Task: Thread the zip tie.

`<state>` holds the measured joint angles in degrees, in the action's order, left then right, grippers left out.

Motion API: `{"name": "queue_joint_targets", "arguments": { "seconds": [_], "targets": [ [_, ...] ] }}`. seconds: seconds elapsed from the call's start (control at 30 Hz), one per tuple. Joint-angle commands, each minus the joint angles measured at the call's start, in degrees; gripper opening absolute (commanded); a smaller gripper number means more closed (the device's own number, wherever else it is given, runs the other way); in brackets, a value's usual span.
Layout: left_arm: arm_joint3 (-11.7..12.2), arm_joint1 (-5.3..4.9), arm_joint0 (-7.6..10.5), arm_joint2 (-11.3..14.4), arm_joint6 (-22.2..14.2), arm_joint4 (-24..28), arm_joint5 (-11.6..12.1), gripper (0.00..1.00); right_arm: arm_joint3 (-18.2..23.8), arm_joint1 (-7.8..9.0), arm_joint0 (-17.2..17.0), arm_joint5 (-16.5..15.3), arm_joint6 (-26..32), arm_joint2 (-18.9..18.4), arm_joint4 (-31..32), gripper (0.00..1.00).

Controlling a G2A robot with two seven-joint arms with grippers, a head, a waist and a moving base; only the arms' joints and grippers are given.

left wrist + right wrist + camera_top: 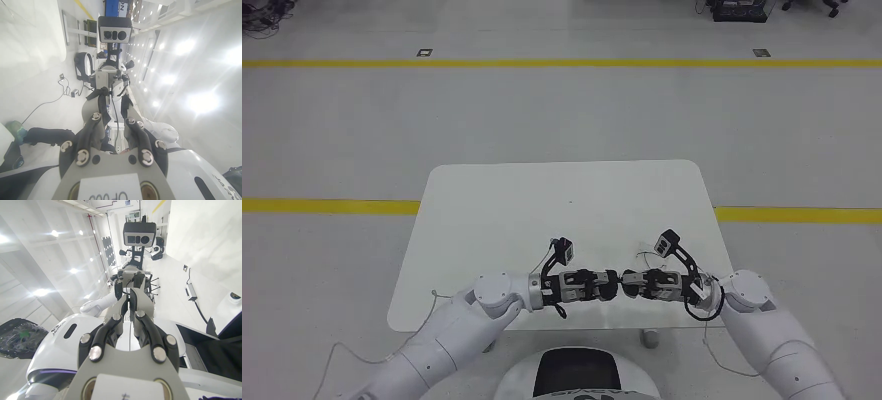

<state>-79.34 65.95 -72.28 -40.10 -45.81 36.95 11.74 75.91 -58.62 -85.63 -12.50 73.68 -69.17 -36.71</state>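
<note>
Both arms meet tip to tip over the white table (492, 220) near its front edge. My left gripper (608, 283) points at my right gripper (634, 283), and the two nearly touch. In the left wrist view the left gripper (114, 94) is open. A thin black strip (115, 113), apparently the zip tie, runs between its fingers without being pinched. In the right wrist view the right gripper (130, 291) has its ribbed pads (133, 300) drawn close on the same thin black strip (130, 332). The zip tie's head and tail are hidden among the fingers.
The tabletop (572, 200) beyond the grippers is white. Its front edge (572, 328) lies just under the arms. A yellow floor line (332, 206) passes behind the table. A small power box with cables (191, 292) lies on the floor.
</note>
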Motion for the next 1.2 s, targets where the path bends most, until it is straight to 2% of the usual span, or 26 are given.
{"name": "queue_joint_targets", "arguments": {
  "seconds": [0.0,0.27,0.63,1.17],
  "targets": [
    [-0.1,-0.02,0.03,0.0,0.2,-0.3,-0.1,0.17,-0.1,0.02,0.0,0.1,0.0,0.0,0.0,0.00],
    [-0.3,0.00,0.03,0.0,0.9,-1.0,-0.5,0.16,-0.3,0.03,0.4,0.6,0.0,0.5,0.6,0.00],
    [-0.1,0.02,0.02,0.1,1.4,-1.7,-0.7,0.09,-0.7,-0.06,0.8,0.6,-0.2,1.3,0.7,0.00],
    [0.1,0.00,-0.08,0.0,1.8,-2.1,-0.9,0.06,-0.9,-0.06,0.8,0.5,-1.0,1.6,0.4,0.00]
  ]
}}
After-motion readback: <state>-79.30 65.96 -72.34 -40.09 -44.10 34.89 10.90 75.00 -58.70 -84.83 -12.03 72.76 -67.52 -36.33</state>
